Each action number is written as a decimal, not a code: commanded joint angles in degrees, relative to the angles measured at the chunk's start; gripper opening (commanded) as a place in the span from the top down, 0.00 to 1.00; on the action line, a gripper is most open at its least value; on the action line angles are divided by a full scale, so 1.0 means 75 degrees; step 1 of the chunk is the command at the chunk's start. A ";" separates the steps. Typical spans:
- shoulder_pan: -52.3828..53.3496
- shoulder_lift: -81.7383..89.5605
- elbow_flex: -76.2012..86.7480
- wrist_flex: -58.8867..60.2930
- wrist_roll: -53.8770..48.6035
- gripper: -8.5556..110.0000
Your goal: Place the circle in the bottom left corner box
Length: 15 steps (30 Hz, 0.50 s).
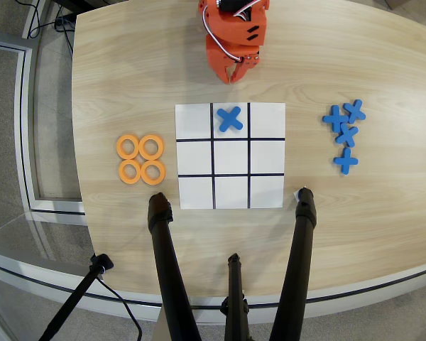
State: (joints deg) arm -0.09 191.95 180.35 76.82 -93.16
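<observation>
Task unstarted: four orange rings [140, 159] near table's left edge, bottom left corner box [195, 192] bare. Claw [233, 74] at far edge, narrow, holding nothing.

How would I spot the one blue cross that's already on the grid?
Find the white grid sheet mid-table in the overhead view. Look at its top row, middle cell: the blue cross lies there. Unlike the four blue crosses heaped right of the sheet, it sits alone inside a cell.
</observation>
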 commanded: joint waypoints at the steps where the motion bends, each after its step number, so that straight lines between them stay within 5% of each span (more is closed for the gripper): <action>1: 0.0434 -0.0363 -0.0305 0.0035 -0.0023 0.91; 15: 0.0738 -0.1535 -0.1828 -0.0047 0.0223 0.89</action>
State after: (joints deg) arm 4.13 185.19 174.38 77.26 -93.08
